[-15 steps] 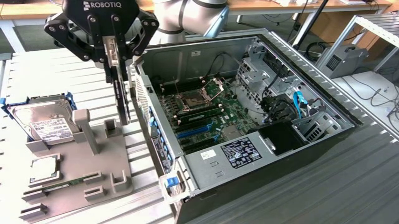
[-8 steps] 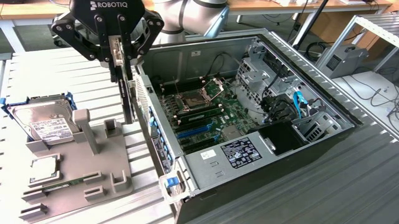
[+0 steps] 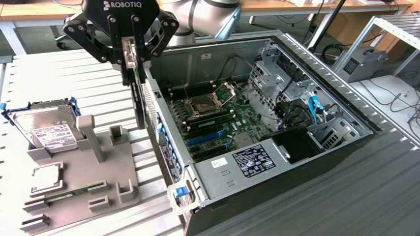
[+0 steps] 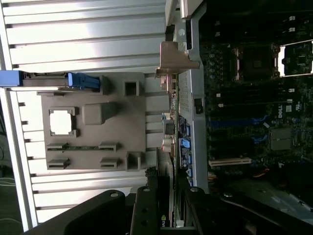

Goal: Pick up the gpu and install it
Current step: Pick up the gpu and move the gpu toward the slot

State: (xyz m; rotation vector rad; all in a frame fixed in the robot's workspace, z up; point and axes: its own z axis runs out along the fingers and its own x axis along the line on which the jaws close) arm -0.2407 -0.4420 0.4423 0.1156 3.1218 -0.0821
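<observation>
Upper left, the black claw [image 3: 134, 73], half-closed on the thin dark expansion card [image 3: 139, 110], could knock it against the nearby grey metal computer case [image 3: 190, 64].

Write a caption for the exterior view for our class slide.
Gripper holds the gpu upright at the open computer case's edge.

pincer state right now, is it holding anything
Pincer: shut on the gpu, which hangs edge-on beside the case.
</observation>
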